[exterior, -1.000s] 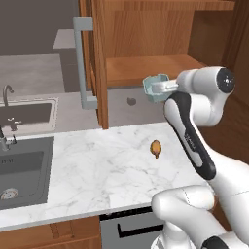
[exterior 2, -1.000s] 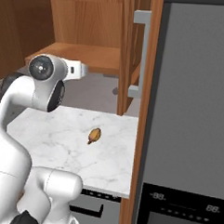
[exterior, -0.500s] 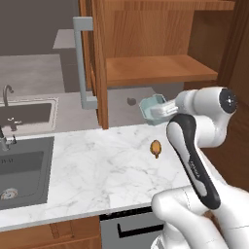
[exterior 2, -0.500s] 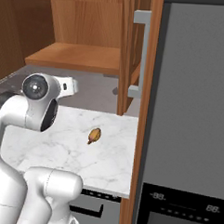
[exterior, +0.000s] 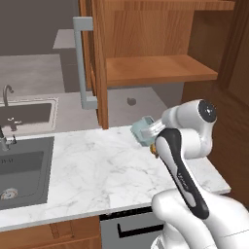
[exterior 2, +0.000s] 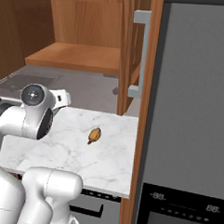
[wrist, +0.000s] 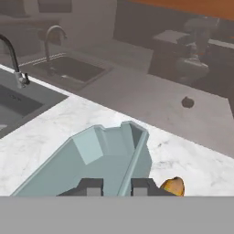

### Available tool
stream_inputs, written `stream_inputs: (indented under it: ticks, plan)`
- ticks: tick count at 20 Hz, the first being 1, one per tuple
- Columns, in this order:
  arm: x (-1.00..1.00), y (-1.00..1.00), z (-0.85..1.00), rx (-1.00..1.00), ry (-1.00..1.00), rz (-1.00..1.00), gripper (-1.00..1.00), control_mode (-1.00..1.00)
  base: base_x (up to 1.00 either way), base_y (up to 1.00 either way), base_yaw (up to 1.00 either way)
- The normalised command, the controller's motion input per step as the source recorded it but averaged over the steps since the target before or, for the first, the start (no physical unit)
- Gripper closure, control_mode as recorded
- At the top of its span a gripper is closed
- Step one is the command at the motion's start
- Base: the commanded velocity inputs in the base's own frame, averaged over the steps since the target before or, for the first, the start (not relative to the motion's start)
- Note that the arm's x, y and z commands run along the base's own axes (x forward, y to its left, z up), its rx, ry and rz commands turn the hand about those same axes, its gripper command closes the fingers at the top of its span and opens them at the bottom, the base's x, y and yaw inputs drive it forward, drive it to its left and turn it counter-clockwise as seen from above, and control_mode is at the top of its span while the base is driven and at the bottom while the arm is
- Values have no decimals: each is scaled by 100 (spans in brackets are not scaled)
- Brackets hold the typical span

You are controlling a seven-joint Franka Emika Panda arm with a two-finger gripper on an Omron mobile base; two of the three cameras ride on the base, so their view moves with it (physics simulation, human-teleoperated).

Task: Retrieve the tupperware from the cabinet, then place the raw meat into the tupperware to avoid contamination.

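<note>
My two base views look down from behind, sharing the marble table; my hand view sits close above it.

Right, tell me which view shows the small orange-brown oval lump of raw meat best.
The right base view: the orange-brown oval lump of raw meat lies whole and unobstructed on the white marble counter. The hand view catches only its top by the pale blue-grey tupperware; in the left base view the arm mostly hides it.
</note>
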Motion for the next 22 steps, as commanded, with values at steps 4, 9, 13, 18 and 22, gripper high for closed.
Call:
stream_inputs:
  ticks: [4, 9, 13, 18, 22]
  plan:
    - [15, 12, -65, -7, 10, 8, 100, -100, 0, 0, 0]
    - [13, 4, -68, -3, 8, 8, 100, -100, 0, 0, 0]
    - [3, 0, -63, -1, 4, 9, 100, -100, 0, 0, 0]
    - [2, 1, -47, 0, 0, 7, 100, -100, 0, 0, 0]
    - [9, 2, -36, 3, 0, 5, 100, -100, 0, 0, 0]
